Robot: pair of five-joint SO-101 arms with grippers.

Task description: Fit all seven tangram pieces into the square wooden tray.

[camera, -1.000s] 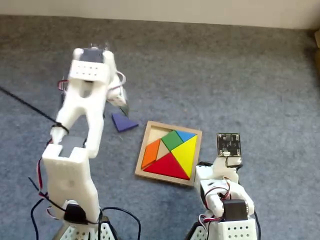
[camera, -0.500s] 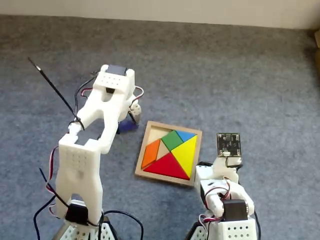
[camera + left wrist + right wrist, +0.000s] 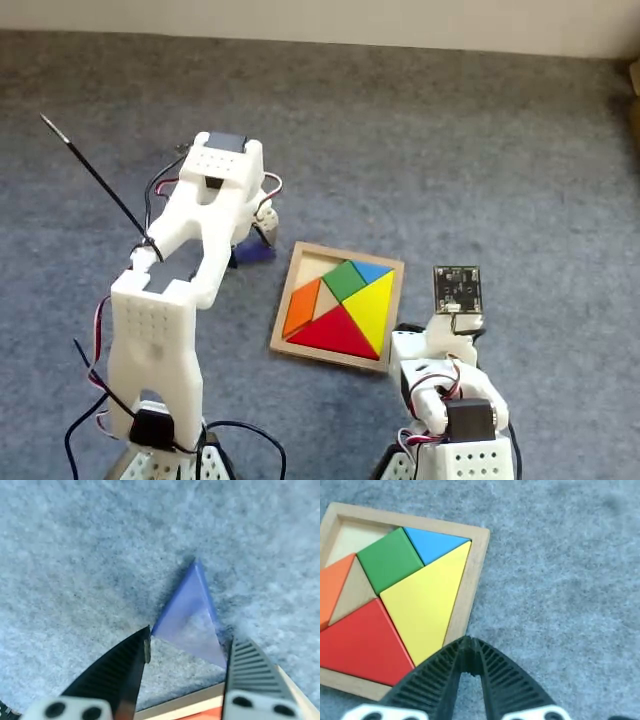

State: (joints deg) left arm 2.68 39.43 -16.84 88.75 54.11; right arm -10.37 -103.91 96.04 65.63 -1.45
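Left jaws wide astride purple triangle (image 3: 192,615), apex away from tray (image 3: 190,701).

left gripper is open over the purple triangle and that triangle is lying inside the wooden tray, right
Not quite. The left gripper is open over the purple triangle, but that triangle lies on the grey carpet beside the wooden tray, not inside it. The left wrist view shows this.
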